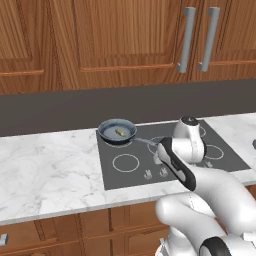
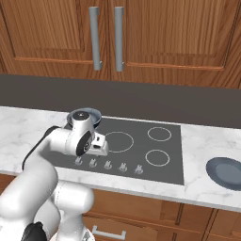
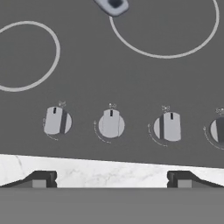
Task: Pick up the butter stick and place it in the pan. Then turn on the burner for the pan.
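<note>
- My claw (image 3: pixel 111 179) is spread wide and pinches nothing; its two dark tips (image 3: pixel 39 179) hang over the marble counter edge (image 3: pixel 105 170).
- Just past it, at 12 o'clock, a row of knobs (image 3: pixel 111 124) sits on the dark cooktop (image 3: pixel 109 78).
- Farther, at 11 o'clock on the cooktop, stands the pan (image 1: pixel 117 131) with the butter stick (image 1: pixel 120 132) lying inside it.

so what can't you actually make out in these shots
- Pan, right base view: mostly behind the arm; the butter stick shows as a speck in the left base view.
- Burner under the pan: covered by it, no glow to judge.
- Knob markings, hand view: too small to read.
- Rightmost knob, hand view: cut by the edge.
- Tool, hand view: tips alone, standing wide apart.
</note>
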Motion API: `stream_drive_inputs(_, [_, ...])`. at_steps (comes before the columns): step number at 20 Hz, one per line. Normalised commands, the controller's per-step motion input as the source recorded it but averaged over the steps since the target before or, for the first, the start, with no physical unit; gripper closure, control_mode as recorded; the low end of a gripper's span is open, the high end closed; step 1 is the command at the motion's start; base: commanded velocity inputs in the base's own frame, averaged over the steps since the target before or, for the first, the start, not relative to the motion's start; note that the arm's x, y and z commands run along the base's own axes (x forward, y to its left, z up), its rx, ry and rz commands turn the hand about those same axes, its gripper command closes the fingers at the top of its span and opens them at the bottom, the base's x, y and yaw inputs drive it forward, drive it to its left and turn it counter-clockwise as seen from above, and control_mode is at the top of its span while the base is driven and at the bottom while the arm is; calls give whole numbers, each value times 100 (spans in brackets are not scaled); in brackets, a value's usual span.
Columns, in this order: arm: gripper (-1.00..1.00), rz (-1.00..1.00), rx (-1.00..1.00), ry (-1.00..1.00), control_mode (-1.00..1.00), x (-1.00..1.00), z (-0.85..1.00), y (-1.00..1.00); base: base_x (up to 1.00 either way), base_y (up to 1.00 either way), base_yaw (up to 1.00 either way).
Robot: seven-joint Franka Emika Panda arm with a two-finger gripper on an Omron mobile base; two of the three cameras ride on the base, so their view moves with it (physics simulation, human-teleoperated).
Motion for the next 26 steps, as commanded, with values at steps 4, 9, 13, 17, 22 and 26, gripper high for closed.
stream_drive_inputs(4, [-100, 0, 0, 1, -100, 9, -9, 1, 0, 0, 0])
stream_drive_inputs(9, [-100, 0, 0, 1, -100, 10, -15, 0, 0, 0, 0])
stream_drive_inputs(13, [-100, 0, 0, 2, -100, 14, -14, 5, 0, 0, 0])
stream_drive_inputs(17, [-100, 0, 0, 0, -100, 18, -12, 3, 0, 0, 0])
stream_drive_inputs(22, [-100, 0, 0, 1, -100, 19, -13, 4, 0, 0, 0])
stream_drive_inputs(26, [-100, 0, 0, 1, -100, 17, -14, 0, 0, 0, 0])
